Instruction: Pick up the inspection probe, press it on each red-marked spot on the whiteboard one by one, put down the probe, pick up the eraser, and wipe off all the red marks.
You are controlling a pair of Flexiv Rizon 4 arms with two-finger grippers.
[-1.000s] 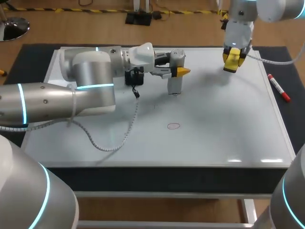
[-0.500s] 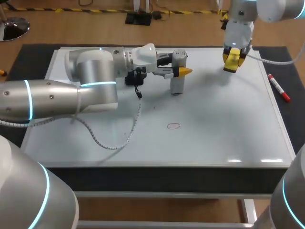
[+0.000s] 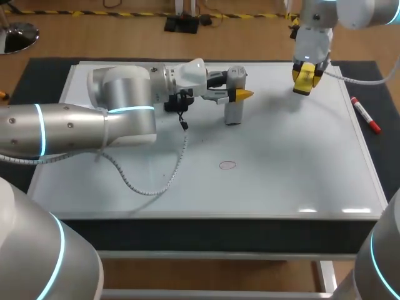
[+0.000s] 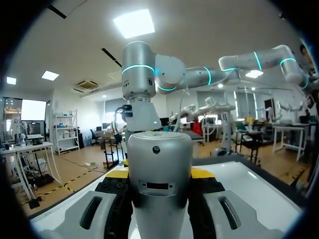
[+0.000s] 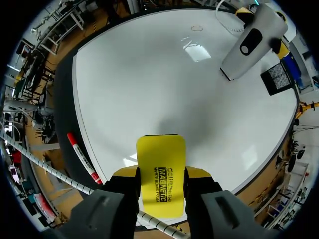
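Observation:
My left gripper (image 3: 238, 94) is shut on the grey inspection probe (image 3: 234, 103), which stands upright with its lower end at the whiteboard (image 3: 281, 156) in the far middle; contact cannot be judged. In the left wrist view the probe (image 4: 159, 184) fills the gap between the yellow-tipped fingers of the left gripper (image 4: 160, 174). A small red oval mark (image 3: 228, 165) lies nearer the front, apart from the probe. My right gripper (image 3: 304, 80) hangs over the far right of the board, shut on the yellow eraser (image 3: 305, 77). The right wrist view shows the eraser (image 5: 161, 172), the probe (image 5: 251, 42) and the mark (image 5: 197, 28).
A red marker (image 3: 365, 115) lies on the black table top, right of the board. A black box (image 3: 176, 100) sits beside the left wrist, and a coiled white cable (image 3: 156, 181) trails from it across the board. The table edge (image 3: 206, 215) runs along the front.
My left arm has shifted the probe a little to the right along the board. The right arm and the eraser have stayed put.

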